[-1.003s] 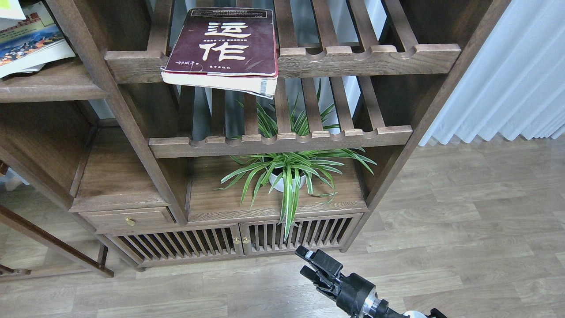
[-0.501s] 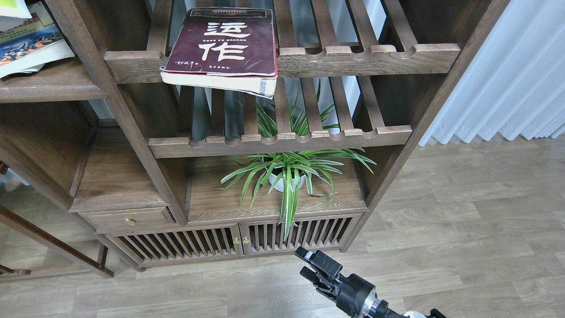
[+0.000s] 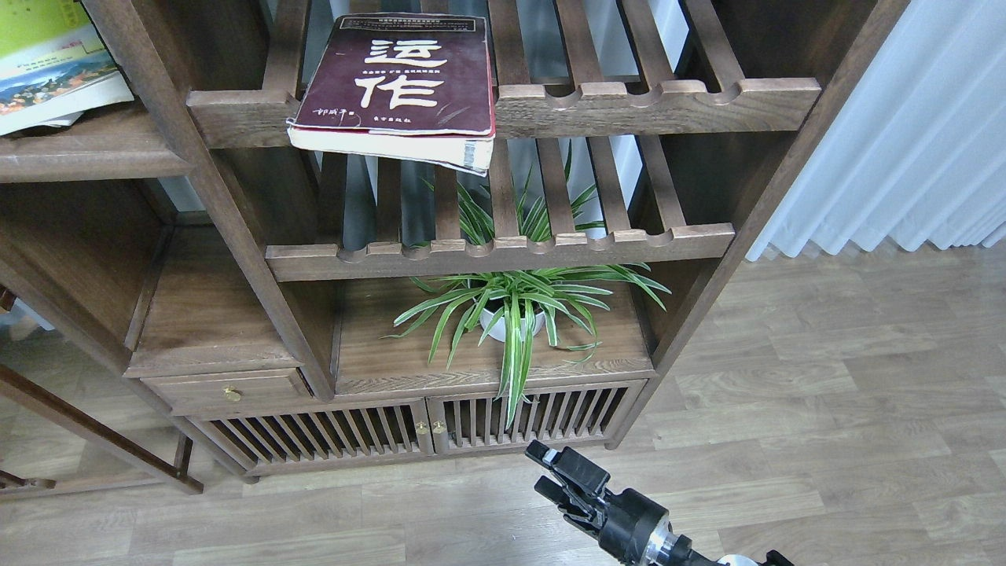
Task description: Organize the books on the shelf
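Head view: looking down at a dark wooden bookcase (image 3: pixel 236 236) on a plank floor (image 3: pixel 825 409), white curtain (image 3: pixel 927 126) at right.

Maroon book (image 3: pixel 405 79) lying flat, cover up, on the upper slatted rack (image 3: pixel 652 106), near edge hanging out over the notched front rail, pale page block showing below the cover. White characters large on the cover.

Yellow-green book (image 3: pixel 35 27) at the top-left corner, cut off by the frame edge, lying on top of a book with a colourful picture (image 3: pixel 55 82); both on the solid shelf (image 3: pixel 86 153) in the left compartment. No "300" legible from here. Well apart from the maroon book, with an upright post between.

Second slatted rack (image 3: pixel 503 251) below the first, bare. Under it, a spider plant (image 3: pixel 515 306) in a white pot on a solid board, leaves drooping over the slatted cabinet doors (image 3: pixel 409 428). Small drawer (image 3: pixel 228 389) with a brass knob at lower left.

Right gripper (image 3: pixel 554 475) low in the frame, over the floor in front of the cabinet doors, well apart from every book. Fingers close together, only a narrow gap showing, nothing between them. Left gripper out of sight.
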`<state>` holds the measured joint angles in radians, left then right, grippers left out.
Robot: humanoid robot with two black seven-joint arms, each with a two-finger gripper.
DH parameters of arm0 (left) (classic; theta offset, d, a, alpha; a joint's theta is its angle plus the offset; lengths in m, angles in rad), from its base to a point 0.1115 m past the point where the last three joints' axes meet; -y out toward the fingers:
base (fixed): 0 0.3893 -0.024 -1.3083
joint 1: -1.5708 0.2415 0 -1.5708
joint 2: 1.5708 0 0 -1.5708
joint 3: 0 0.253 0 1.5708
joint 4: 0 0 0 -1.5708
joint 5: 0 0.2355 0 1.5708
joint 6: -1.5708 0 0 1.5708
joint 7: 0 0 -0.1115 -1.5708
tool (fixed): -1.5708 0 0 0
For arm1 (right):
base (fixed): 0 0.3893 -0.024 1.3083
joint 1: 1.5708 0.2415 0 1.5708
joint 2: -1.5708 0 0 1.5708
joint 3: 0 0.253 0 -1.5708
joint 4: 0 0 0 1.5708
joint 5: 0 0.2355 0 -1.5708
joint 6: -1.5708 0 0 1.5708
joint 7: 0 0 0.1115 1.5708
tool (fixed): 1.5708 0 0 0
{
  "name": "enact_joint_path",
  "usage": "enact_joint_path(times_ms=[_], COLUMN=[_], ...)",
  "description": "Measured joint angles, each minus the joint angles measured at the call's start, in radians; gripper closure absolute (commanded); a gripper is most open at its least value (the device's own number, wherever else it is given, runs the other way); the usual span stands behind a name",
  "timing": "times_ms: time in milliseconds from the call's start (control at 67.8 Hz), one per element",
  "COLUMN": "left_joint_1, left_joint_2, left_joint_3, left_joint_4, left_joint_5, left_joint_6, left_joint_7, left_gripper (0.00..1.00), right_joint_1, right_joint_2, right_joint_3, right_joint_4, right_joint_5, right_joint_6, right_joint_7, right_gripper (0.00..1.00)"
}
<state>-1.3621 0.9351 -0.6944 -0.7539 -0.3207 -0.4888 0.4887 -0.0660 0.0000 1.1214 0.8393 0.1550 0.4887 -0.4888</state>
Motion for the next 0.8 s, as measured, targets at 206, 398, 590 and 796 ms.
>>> enact_joint_path(times_ms=[206, 398, 590, 796], left_joint_1=[0.004, 0.018, 0.020, 0.022], left_joint_2=[0.021, 0.068, 0.153, 0.236], left_joint_3=[0.003, 0.032, 0.122, 0.216], left_joint_4=[-0.106, -0.135, -0.184, -0.247], left_joint_5=[0.000, 0.000, 0.000, 0.000], left_joint_6=[0.000, 0.000, 0.000, 0.000], left_joint_7=[0.000, 0.000, 0.000, 0.000], left_gripper=[0.11, 0.11, 0.11, 0.11], right_joint_1=[-0.003, -0.003, -0.002, -0.001], right_joint_2=[0.000, 0.000, 0.000, 0.000], right_joint_3=[0.003, 0.003, 0.000, -0.003], right_joint_4=[0.001, 0.001, -0.001, -0.003], right_joint_5=[0.002, 0.006, 0.015, 0.017], right_joint_6=[0.000, 0.000, 0.000, 0.000], right_joint_7=[0.000, 0.000, 0.000, 0.000], right_gripper=[0.00, 0.00, 0.00, 0.00])
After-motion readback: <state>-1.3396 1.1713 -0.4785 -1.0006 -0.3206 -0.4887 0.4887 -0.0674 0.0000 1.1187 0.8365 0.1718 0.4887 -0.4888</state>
